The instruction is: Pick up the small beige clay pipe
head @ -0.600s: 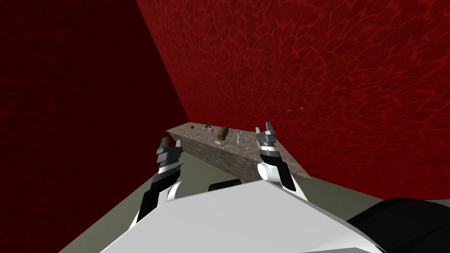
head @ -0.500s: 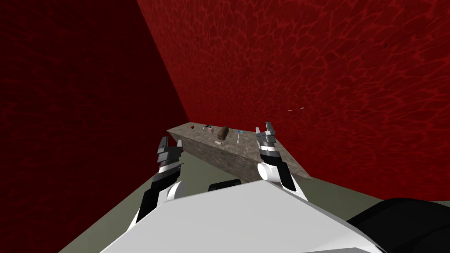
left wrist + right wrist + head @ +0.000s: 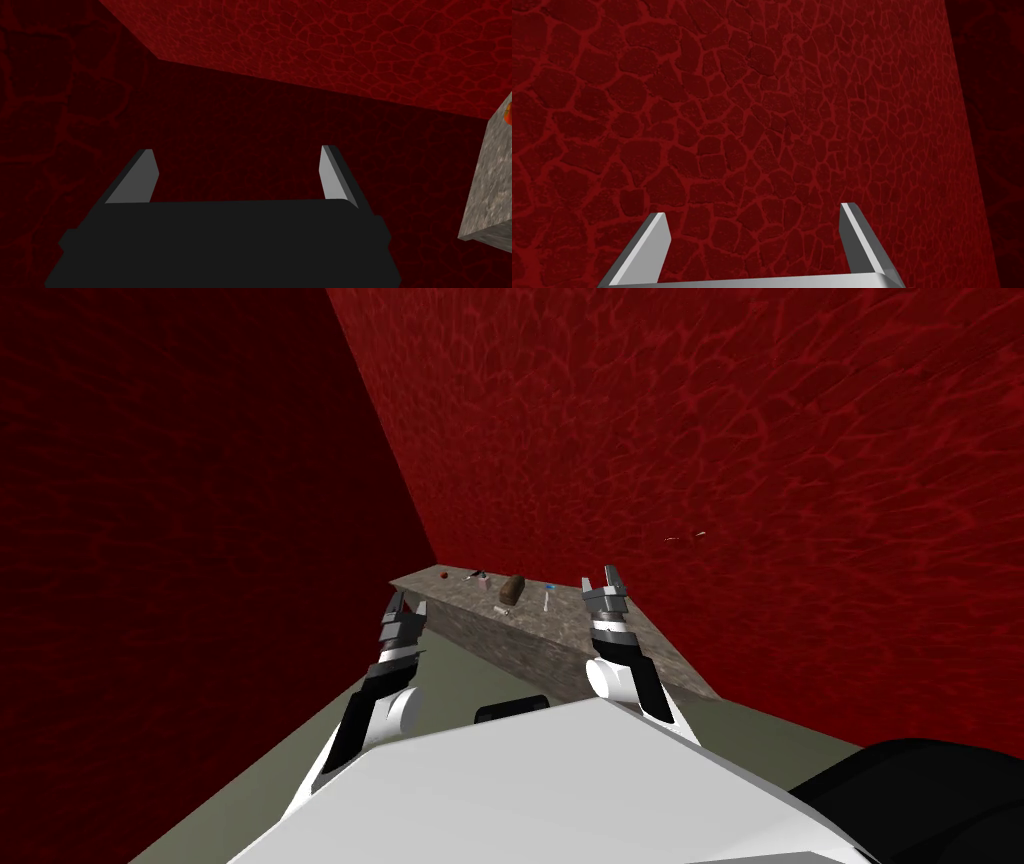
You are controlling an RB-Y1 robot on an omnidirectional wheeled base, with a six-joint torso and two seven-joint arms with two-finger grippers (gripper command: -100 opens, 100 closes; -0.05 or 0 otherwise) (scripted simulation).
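1. Two claws are raised ahead of me, the left claw (image 3: 403,613) and the right claw (image 3: 605,586). Each has its fingers (image 3: 137,175) spread wide with nothing between them.
2. The desk (image 3: 560,638), a mottled grey slab, lies at my 12 o'clock against the red wall (image 3: 700,438).
3. The pipe (image 3: 505,610) is a tiny pale sliver on the desk top, near the front edge. It sits just beside a brown lump (image 3: 513,589), at the lump's 6 o'clock, and is too small for me to make out its shape.
4. From the pipe, my left claw is at 9 o'clock by the desk's end, and my right claw is at about 2 o'clock in front of the desk top. Both are well apart from the pipe.
5. Also on the desk, reckoned from the pipe, are a blue-and-white stick (image 3: 548,596) at 2 o'clock, a pink block (image 3: 484,583) at 11 o'clock and a red ball (image 3: 443,575) at 10 o'clock near the far end.
6. In the left wrist view the desk's corner stands off beside my claw, outside the fingers, with the red ball on top of it.
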